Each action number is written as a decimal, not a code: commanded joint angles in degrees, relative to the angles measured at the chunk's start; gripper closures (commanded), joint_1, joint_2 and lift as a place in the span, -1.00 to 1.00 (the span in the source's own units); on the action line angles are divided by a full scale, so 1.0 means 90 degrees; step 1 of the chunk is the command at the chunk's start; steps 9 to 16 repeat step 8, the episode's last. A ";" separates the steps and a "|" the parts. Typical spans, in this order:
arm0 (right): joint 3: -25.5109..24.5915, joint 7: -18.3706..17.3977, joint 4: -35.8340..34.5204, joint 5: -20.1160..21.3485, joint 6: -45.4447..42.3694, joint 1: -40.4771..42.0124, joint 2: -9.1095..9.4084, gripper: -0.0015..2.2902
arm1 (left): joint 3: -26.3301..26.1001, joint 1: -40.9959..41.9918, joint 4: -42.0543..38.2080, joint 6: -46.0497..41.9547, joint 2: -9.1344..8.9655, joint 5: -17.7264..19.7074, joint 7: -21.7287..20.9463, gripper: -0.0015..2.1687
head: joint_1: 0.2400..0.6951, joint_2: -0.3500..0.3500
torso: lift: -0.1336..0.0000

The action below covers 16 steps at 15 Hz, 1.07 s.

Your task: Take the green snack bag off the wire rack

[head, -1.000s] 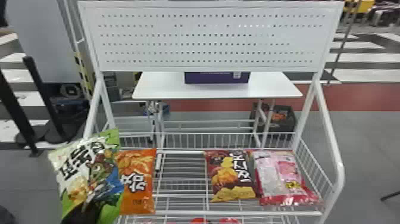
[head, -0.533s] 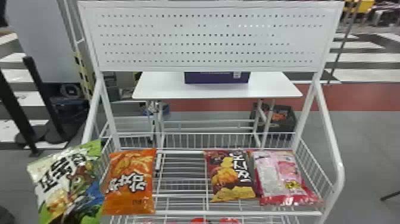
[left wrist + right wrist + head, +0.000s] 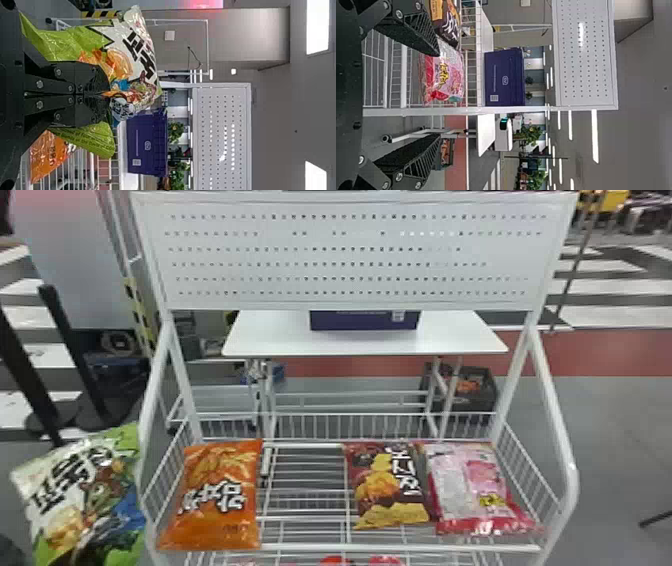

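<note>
The left tool (image 3: 77, 561) pinches tight; the right tool (image 3: 439, 95) gapes wide.

green-and-white snack bag (image 3: 85, 495); plain orange bag (image 3: 220, 495) with white lettering.

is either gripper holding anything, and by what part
The left gripper pinches the green snack bag near the middle, with parts of the bag sticking out on both sides of the closed fingers; the right gripper is open and empty.

A shop-like indoor space — snack bags (image 3: 220, 470) on a wire rack (image 3: 400, 548).
</note>
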 commanded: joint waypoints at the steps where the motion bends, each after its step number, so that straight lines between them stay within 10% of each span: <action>1: -0.0001 0.0009 0.0005 0.0000 0.0000 0.0011 0.0005 -0.85 | 0.0001 0.0000 -0.0003 -0.0003 -0.0003 -0.0002 0.0000 0.40 | 0.14 0.00 | 1.00; 16: -0.0011 0.0029 0.0025 -0.0020 -0.0020 -0.0008 0.0005 -0.85 | 0.0001 -0.0009 -0.0003 -0.0003 -0.0013 -0.0002 -0.0009 0.40 | 0.14 0.00 | 1.00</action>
